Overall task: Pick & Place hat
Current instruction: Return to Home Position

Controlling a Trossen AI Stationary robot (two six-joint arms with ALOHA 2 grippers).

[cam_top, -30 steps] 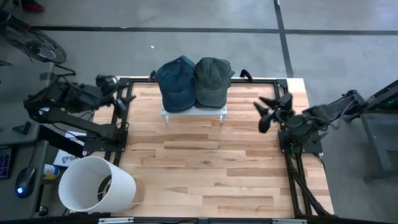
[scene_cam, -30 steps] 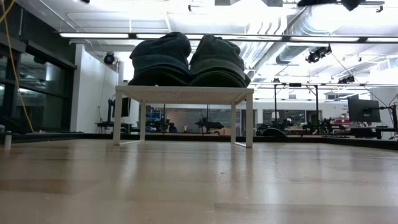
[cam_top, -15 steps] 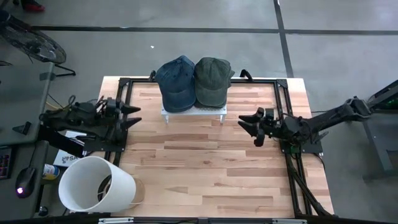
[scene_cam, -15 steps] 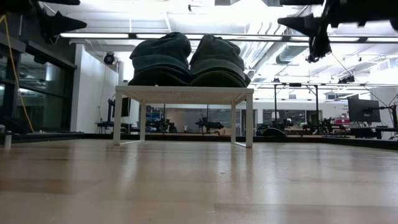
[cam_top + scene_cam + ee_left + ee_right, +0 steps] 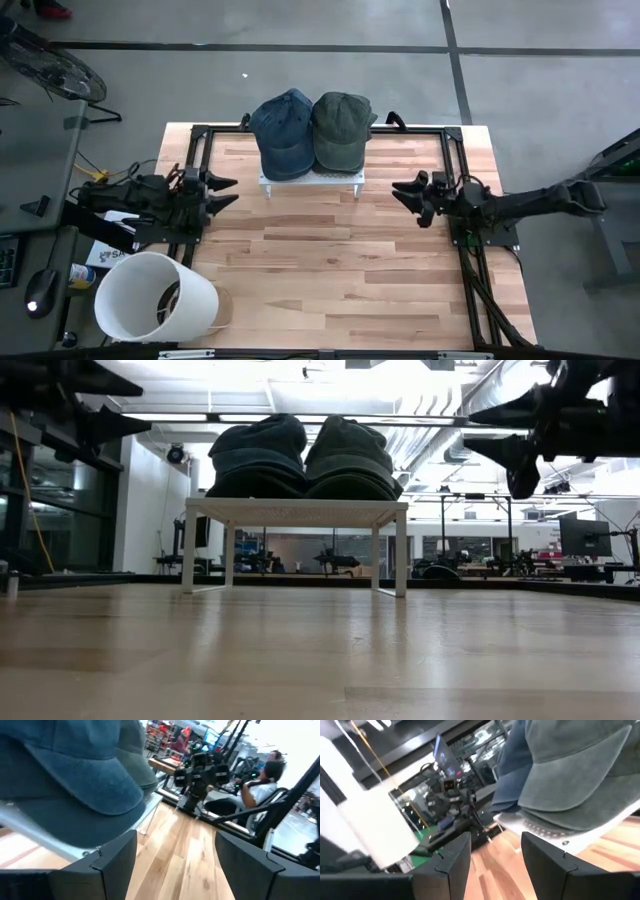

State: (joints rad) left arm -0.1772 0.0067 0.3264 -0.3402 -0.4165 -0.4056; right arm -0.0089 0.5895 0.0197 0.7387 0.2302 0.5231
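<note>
A: How does the left end effector point(image 5: 228, 191) stand?

B: Partly open, with nothing in it. It hovers over the left edge of the surface point(image 5: 330, 270), pointing in toward the middle. In its wrist view the two fingers point(image 5: 116, 862) stand well apart, with only bare wood between them.

A: And the other one?

B: The right end effector point(image 5: 408, 202) is partly open too, and it is empty. It hangs over the right side of the surface, pointing back toward the left arm. In the low view both show near the top corners, higher than the shelf top.

A: Where are the caps?

B: On the white shelf point(image 5: 310, 180) at the far middle of the surface. The blue cap point(image 5: 283, 135) sits on its left half and the gray cap point(image 5: 341, 130) on its right half, touching side by side. In the low view each looks like a thick pile, though I cannot tell how many lie in it.

A: How do they lie relative to the end effectors?

B: Between the two and farther back. The blue cap is nearer the left end effector and the gray cap nearer the right one. Each is well apart from the fingers.

A: Anything else?

B: A white bucket point(image 5: 155, 295) stands upright at the near left corner. A person point(image 5: 260, 785) sits in the room beyond the right arm.
</note>
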